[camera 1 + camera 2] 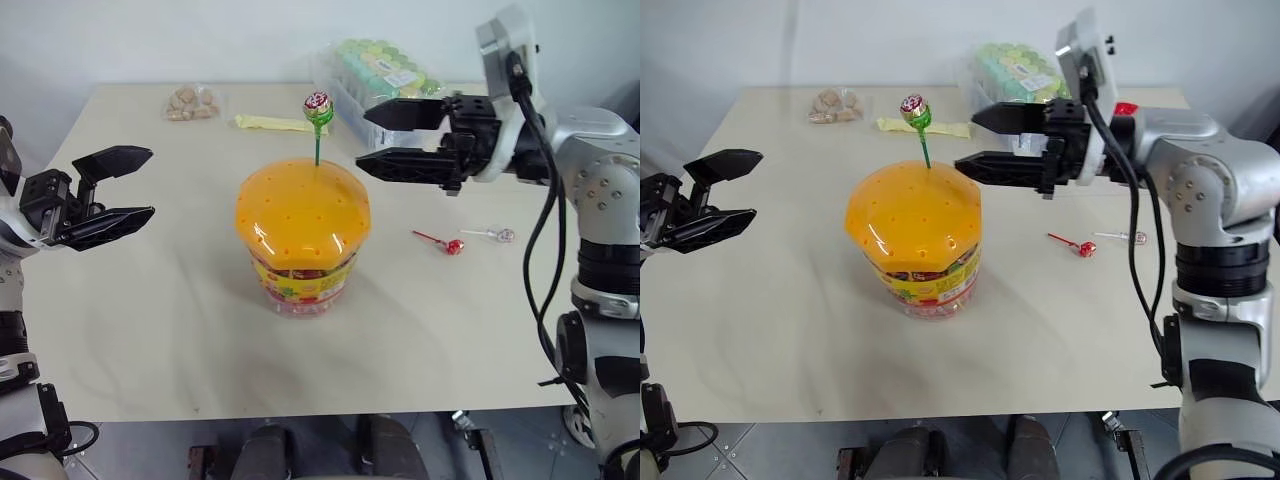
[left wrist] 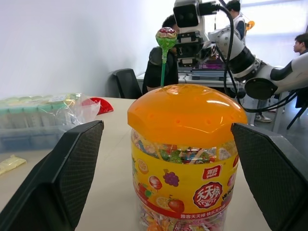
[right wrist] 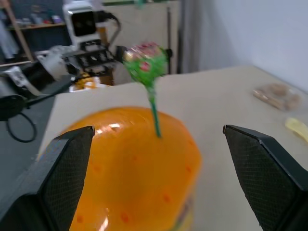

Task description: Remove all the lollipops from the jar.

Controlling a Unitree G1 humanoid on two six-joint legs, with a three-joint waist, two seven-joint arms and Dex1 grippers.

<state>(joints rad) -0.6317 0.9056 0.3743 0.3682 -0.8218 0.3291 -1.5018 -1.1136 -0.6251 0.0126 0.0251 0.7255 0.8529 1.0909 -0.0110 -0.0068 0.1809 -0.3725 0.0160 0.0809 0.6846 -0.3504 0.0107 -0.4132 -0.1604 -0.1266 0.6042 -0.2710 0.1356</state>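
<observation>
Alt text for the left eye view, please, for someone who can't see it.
One green-stick lollipop stands in the orange lid of the jar at mid-table, with the open right gripper level beside it. Two lollipops, a red-stick one and a white-stick one, lie on the table to the jar's right; the left gripper hangs open at left.

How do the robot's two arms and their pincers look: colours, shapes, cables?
Both arms are silver-grey metal with black joint rings. Each pincer, left and right, has two flat black tapered fingers, cross-hatched on their inner faces, on a black block. The right wrist carries a grey camera box; thick black cables loop along that arm.
</observation>
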